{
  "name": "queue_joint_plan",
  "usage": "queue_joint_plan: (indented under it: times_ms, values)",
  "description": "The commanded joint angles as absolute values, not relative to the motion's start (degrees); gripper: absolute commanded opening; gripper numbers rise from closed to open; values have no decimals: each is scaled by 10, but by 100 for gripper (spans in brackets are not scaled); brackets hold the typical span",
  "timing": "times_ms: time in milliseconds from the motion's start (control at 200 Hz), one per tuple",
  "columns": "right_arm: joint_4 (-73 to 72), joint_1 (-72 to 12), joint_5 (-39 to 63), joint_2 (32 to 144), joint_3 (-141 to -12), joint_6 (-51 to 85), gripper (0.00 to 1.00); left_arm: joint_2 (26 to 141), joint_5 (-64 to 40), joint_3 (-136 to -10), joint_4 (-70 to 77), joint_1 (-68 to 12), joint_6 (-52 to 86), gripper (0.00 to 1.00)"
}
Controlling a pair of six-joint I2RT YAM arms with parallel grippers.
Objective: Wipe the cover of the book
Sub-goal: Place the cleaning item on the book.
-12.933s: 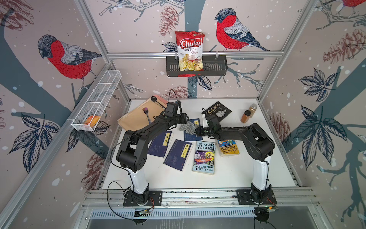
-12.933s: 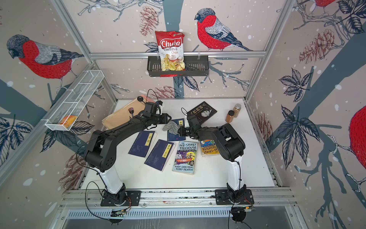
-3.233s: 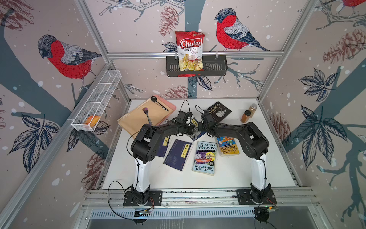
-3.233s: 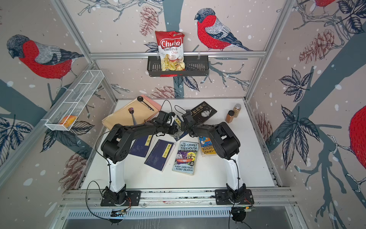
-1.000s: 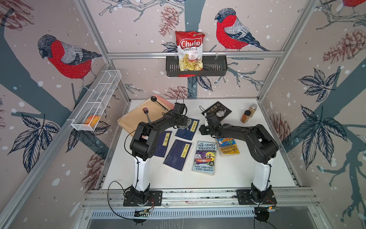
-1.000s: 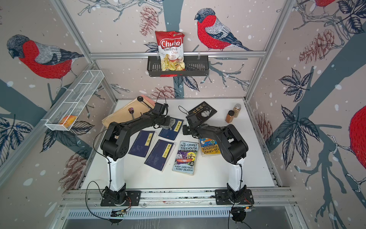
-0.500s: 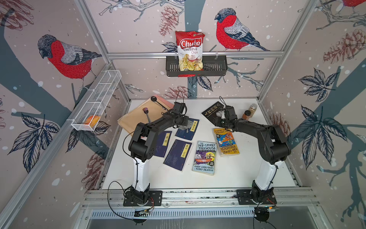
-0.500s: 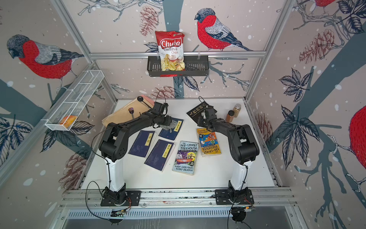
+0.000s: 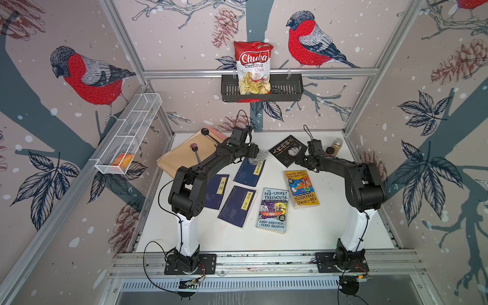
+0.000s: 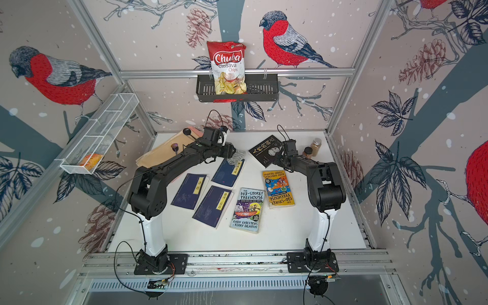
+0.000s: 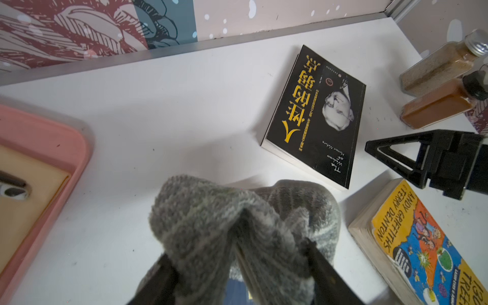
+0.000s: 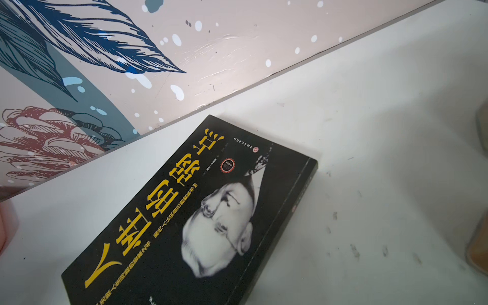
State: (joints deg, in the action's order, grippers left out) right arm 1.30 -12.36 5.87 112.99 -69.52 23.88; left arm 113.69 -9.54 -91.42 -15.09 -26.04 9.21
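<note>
Held in the air above the upper end of the blue book (image 9: 248, 173), near the middle of the frame in both top views, the grey cloth (image 9: 260, 156) sits directly at the tip of the left gripper (image 9: 258, 154). In the left wrist view, the black fingers (image 11: 158, 277) of this claw stand well apart at the bottom of the frame. The cloth is bunched between them and moves along with the claw, which is holding it. The right gripper (image 9: 301, 159) is right of centre in the top views, just beside the lower edge of the black book (image 9: 287, 150) and apart from the blue one. Whether this claw is open or closed cannot be told, because the right wrist view shows only the black book (image 12: 198, 224) and the white table (image 12: 369, 132). Whether the step in hand is a release of the cloth, a new grasp on it or a wiping move with it cannot be told, and most of the blue cover toward the lower left lies uncovered. If the wiping is to go on, the next move probably calls for lowering the held cloth onto the book and then pulling it along the cover with light pressure. Nothing pins this thin book, so it may slide on the smooth table.
</note>
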Motion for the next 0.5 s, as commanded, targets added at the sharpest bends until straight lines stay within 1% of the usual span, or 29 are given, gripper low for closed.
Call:
queue_joint_plan:
  times_ms: [0, 100, 220, 300, 365, 495]
  values:
    - [11, -125, 59, 1130, -694, 231, 57, 1154, -99, -935, -212, -263, 95, 67]
    - [7, -127, 58, 1124, -689, 224, 57, 1154, -77, -928, -248, -267, 83, 67]
    - [-13, -149, 73, 1093, -672, 199, 57, 1128, -107, -883, -224, -268, 82, 68]
    - [-32, -175, 113, 1070, -666, 193, 57, 1120, -127, -866, -209, -267, 87, 68]
    - [-60, -196, 178, 1060, -660, 202, 58, 1118, -138, -861, -199, -267, 90, 68]
    - [-120, -227, 257, 1060, -652, 231, 62, 1109, -159, -843, -178, -267, 93, 67]
